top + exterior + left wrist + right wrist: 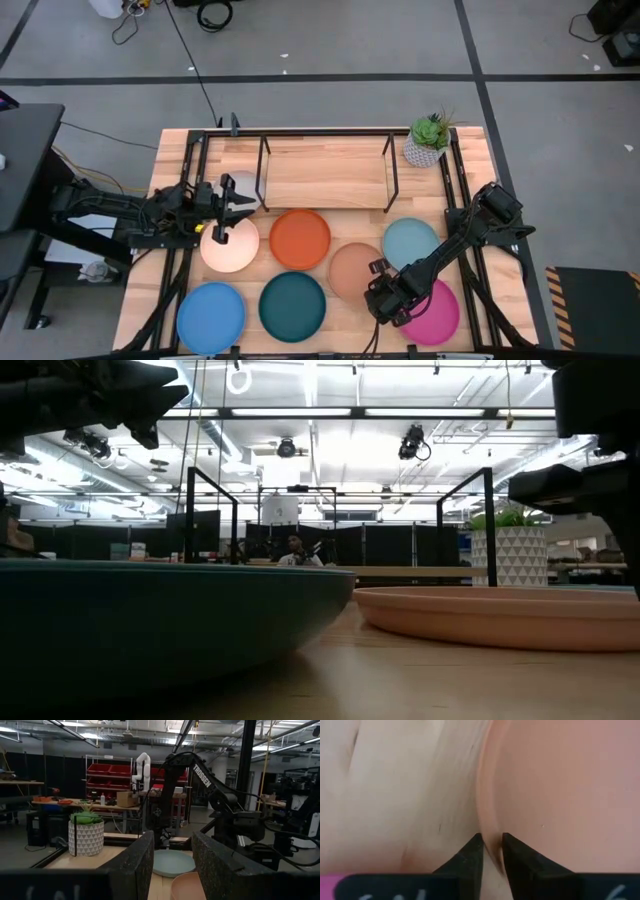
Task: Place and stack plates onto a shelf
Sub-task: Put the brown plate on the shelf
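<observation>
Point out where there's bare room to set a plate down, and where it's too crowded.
The shelf board is bare between its black rods, bordered by the plant pot. The tabletop's front half is crowded: cream plate, orange plate, peach plate, pale teal plate, blue plate, dark teal plate and magenta plate, with only slivers of wood between.

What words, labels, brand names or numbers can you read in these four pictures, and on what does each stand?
"TROSSEN": white letters on the right arm, seen in the left wrist view.
White marks on each wrist view's bottom edge: too blurred to read.
High view and low view: no readable text.
</observation>
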You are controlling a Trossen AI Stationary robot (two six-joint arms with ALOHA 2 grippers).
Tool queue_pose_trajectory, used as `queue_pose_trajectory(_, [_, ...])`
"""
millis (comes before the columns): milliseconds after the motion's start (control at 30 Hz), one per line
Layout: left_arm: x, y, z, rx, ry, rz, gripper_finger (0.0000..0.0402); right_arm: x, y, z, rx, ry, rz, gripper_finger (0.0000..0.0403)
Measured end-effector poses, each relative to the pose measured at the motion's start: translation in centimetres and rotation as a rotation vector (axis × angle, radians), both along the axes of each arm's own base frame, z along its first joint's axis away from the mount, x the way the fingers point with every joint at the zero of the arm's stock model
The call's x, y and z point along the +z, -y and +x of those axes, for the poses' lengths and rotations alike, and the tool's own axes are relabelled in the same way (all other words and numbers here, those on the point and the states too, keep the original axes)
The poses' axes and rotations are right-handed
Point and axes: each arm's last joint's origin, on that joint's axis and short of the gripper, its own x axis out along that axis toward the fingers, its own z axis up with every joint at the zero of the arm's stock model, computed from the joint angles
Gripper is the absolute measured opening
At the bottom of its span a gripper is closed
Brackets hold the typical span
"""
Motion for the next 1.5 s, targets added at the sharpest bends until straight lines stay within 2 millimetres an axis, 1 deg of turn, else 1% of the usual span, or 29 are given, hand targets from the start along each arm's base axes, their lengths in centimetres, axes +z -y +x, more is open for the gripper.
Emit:
queue_pose_trajectory(133, [0.0, 0.0, 0.0, -0.002, 0.0, -0.009, 0.0142, 0.1, 0.0, 0.1, 0.016, -0.001, 0.009, 0.0043])
queue_pose_trajectory(233, [0.0, 0.0, 0.0, -0.002, -0.001, -0.009, 0.0142, 0.1, 0.2, 0.2, 0.019, -0.003, 0.013, 0.0027])
queue_pose_trajectory(433, [0.0, 0.0, 0.0, 0.004, -0.003, 0.016, 0.0142, 0.9, 0.6, 1.0, 0.068, -0.008, 0.025, 0.0026])
queue_pose_trajectory(533, [0.0, 0.0, 0.0, 0.004, -0.008, 0.015, 0.0142, 2.0, 0.6, 1.9, 0.075, 0.009, 0.035, 0.0028])
queue_pose_trajectory(700, [-0.1, 0.0, 0.0, -0.003, -0.01, -0.009, 0.0142, 4.5, 0.3, 3.1, 0.084, 0.032, 0.038, 0.0025])
queue_pose_trajectory(867, [-0.2, 0.0, 0.1, -0.002, -0.023, -0.008, 0.0142, 7.4, 0.4, 3.9, 0.114, 0.065, -0.073, 0.0024])
queue_pose_trajectory(1000, [-0.3, 0.0, 0.1, -0.003, -0.031, -0.008, 0.0142, 9.0, 1.1, 4.2, 0.097, 0.076, -0.173, 0.0024])
queue_pose_trajectory(1067, [-0.3, 0.0, 0.1, -0.007, -0.03, -0.021, 0.0142, 9.2, 1.7, 4.5, 0.078, 0.078, -0.205, 0.0024])
queue_pose_trajectory(1167, [-0.3, 0.0, 0.1, -0.016, -0.028, -0.061, 0.0142, 9.1, 3.1, 4.8, 0.024, 0.063, -0.269, 0.0024])
queue_pose_trajectory(1333, [-0.3, 0.0, 0.1, -0.025, -0.027, -0.095, 0.0142, 9.0, 6.2, 5.6, -0.046, 0.017, -0.371, 0.0023])
queue_pose_trajectory(1500, [-0.3, 0.0, 0.1, -0.038, -0.028, -0.147, 0.0142, 9.0, 9.6, 7.0, -0.12, 0.0, -0.367, 0.0023])
